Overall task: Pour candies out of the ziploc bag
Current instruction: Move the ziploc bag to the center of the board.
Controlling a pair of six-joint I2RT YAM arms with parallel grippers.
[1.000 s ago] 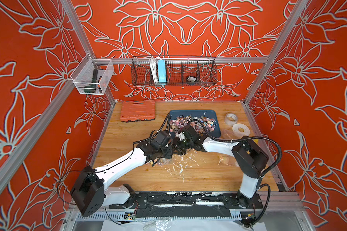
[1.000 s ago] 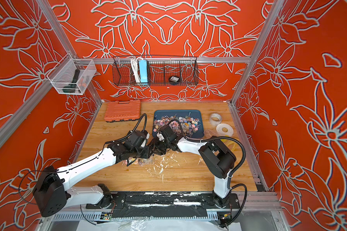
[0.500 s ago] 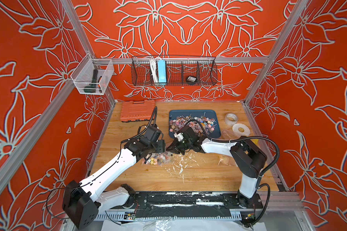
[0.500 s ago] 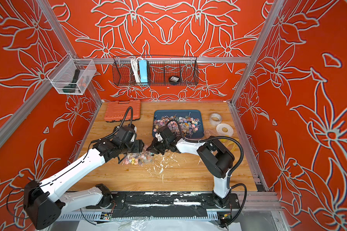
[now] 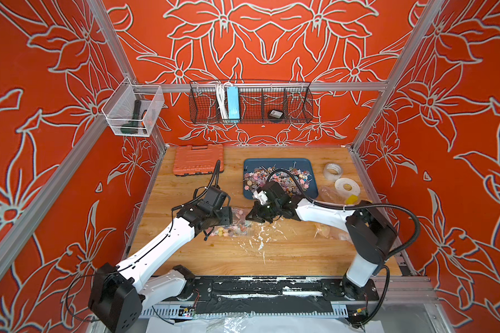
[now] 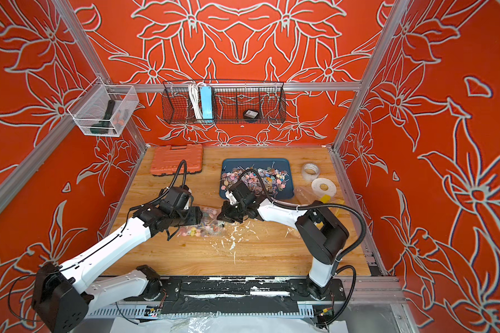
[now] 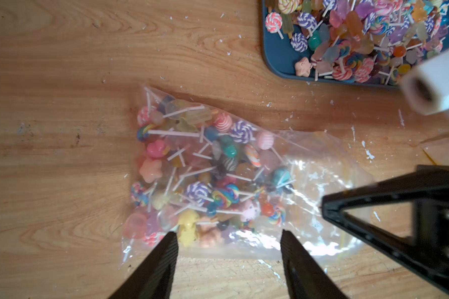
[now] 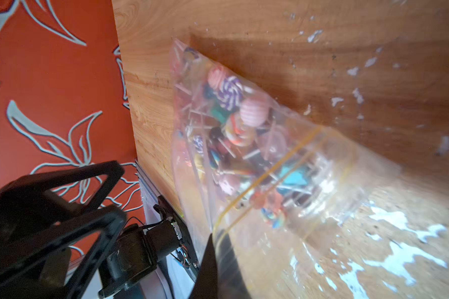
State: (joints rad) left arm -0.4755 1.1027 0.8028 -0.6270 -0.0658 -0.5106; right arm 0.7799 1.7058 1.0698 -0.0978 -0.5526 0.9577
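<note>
The clear ziploc bag [image 7: 309, 186] [image 6: 205, 229] lies on the wooden table, holding many small lollipop candies [image 7: 205, 176] bunched at its closed end. In both top views it sits between the two grippers [image 5: 234, 229]. My left gripper [image 7: 229, 233] is open, with its fingertips spread over the bag's near edge and nothing between them. My right gripper [image 8: 214, 238] is shut on the bag's yellow-striped mouth edge [image 8: 265, 178]. It reaches in from the tray side [image 5: 253, 216]. More candies [image 5: 277, 178] are heaped on the blue tray [image 5: 277, 161].
An orange tool case [image 5: 198, 159] lies at the back left. Two tape rolls [image 5: 333, 171] [image 5: 347, 187] and a crumpled clear bag [image 5: 329, 194] lie right of the tray. White flecks [image 5: 260, 242] dot the table. A wire basket [image 5: 250, 102] hangs on the back wall.
My left gripper opened, let go and drew back to the left, uncovering the bag of candies on the table. My right gripper closed on the bag's mouth.
</note>
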